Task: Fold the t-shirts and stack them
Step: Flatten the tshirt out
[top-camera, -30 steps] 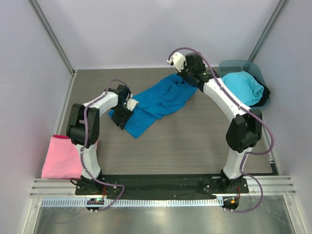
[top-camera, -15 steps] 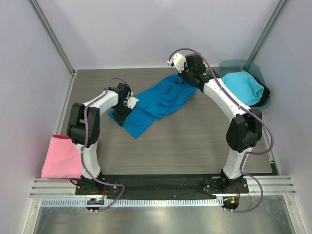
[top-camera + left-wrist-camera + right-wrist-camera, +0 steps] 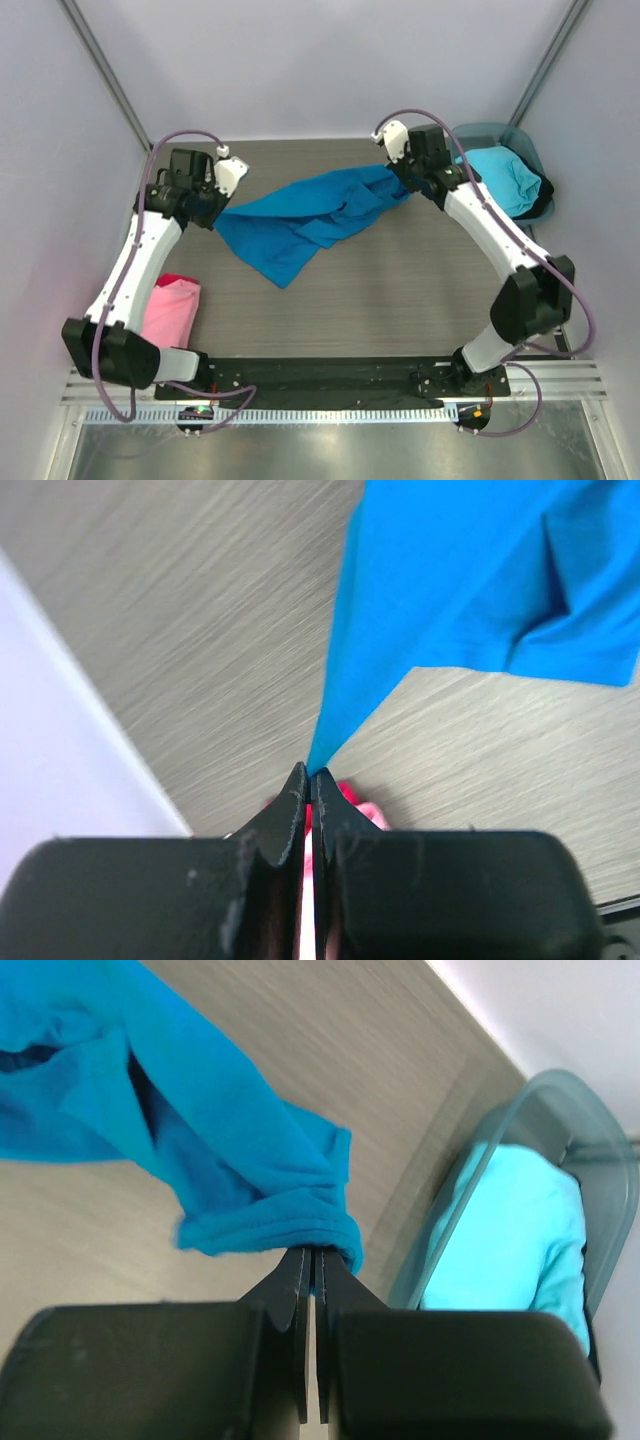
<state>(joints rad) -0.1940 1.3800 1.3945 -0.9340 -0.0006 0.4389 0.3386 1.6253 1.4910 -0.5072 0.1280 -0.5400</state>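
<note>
The deep blue t-shirt hangs stretched between my two grippers over the middle of the table, its lower part sagging toward the front. My left gripper is shut on its left corner. My right gripper is shut on its bunched right edge. The pink t-shirt lies folded at the left edge of the table, and a bit of it shows behind the left jaws. The lighter cyan t-shirt lies in the tub at the back right, also in the right wrist view.
The translucent teal tub stands in the back right corner, its rim close to my right gripper. White walls enclose the wood-grain table at the left, back and right. A dark cloth lies at the tub's right side.
The left gripper has lifted and both have pulled apart, the left arm swinging far to the back left, so the blue shirt is now stretched out. More of the pink shirt is hidden behind the left arm.
</note>
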